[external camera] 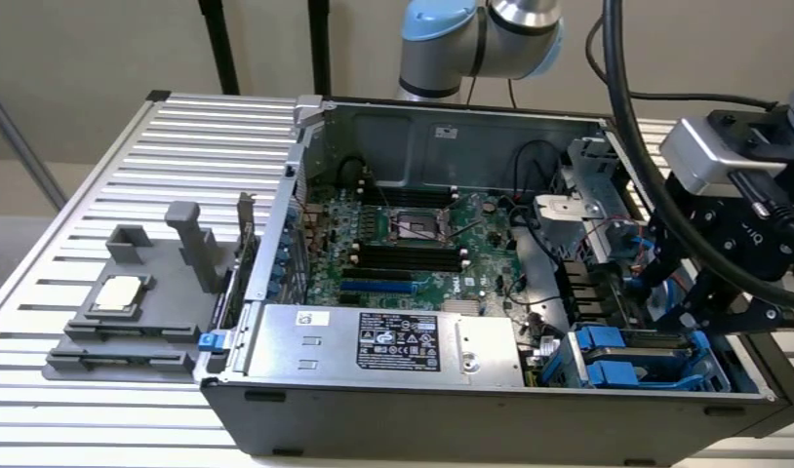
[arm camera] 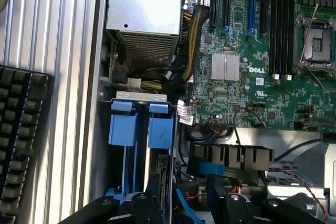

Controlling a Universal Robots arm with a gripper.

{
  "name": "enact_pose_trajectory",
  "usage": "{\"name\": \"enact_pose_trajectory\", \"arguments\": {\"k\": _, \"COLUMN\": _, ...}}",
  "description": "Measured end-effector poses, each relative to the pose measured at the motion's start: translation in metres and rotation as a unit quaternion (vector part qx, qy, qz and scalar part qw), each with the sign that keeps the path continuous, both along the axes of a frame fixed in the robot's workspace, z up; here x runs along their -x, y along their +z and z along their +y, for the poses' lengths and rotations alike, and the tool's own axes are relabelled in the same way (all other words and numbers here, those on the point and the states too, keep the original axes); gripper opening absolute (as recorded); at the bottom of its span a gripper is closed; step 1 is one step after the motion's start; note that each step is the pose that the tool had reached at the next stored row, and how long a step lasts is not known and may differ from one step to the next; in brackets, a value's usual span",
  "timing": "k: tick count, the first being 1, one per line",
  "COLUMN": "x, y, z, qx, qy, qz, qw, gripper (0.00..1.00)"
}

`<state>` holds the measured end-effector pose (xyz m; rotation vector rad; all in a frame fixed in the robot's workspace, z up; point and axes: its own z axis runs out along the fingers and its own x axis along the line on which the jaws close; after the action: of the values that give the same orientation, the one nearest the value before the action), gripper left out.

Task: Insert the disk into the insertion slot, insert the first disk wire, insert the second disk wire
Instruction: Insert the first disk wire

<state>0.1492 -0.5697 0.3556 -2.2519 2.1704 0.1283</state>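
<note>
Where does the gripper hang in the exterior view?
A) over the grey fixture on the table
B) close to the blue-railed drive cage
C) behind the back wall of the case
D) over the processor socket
B: the gripper hangs right by the insertion slot, the blue-railed cage, far from the processor socket and the grey fixture.
</note>
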Motion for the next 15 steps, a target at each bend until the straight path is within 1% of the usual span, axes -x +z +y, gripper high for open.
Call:
{"name": "enact_pose_trajectory", "arguments": {"k": 2, "x": -0.002, "y": 0.0005, "z": -0.0031, "qx": -0.0002, "qy": 0.000, "qz": 0.0028, "qw": 1.0000, "gripper": 0.49}}
{"name": "enact_pose_trajectory", "arguments": {"k": 3, "x": -0.002, "y": 0.0015, "z": -0.0056, "qx": -0.0002, "qy": 0.000, "qz": 0.0038, "qw": 1.0000, "gripper": 0.49}}
{"name": "enact_pose_trajectory", "arguments": {"k": 7, "x": -0.002, "y": 0.0056, "z": -0.0133, "qx": -0.0018, "qy": 0.000, "qz": 0.0045, "qw": 1.0000, "gripper": 0.49}}
{"name": "enact_pose_trajectory", "arguments": {"k": 9, "x": -0.003, "y": 0.0061, "z": -0.0183, "qx": -0.0029, "qy": 0.000, "qz": 0.0067, "qw": 1.0000, "gripper": 0.49}}
{"name": "enact_pose_trajectory", "arguments": {"k": 11, "x": -0.005, "y": 0.0058, "z": -0.0224, "qx": -0.0049, "qy": 0.000, "qz": 0.0096, "qw": 0.9999, "gripper": 0.49}}
{"name": "enact_pose_trajectory", "arguments": {"k": 15, "x": -0.013, "y": 0.0034, "z": -0.0270, "qx": -0.0101, "qy": 0.000, "qz": 0.0142, "qw": 0.9998, "gripper": 0.49}}
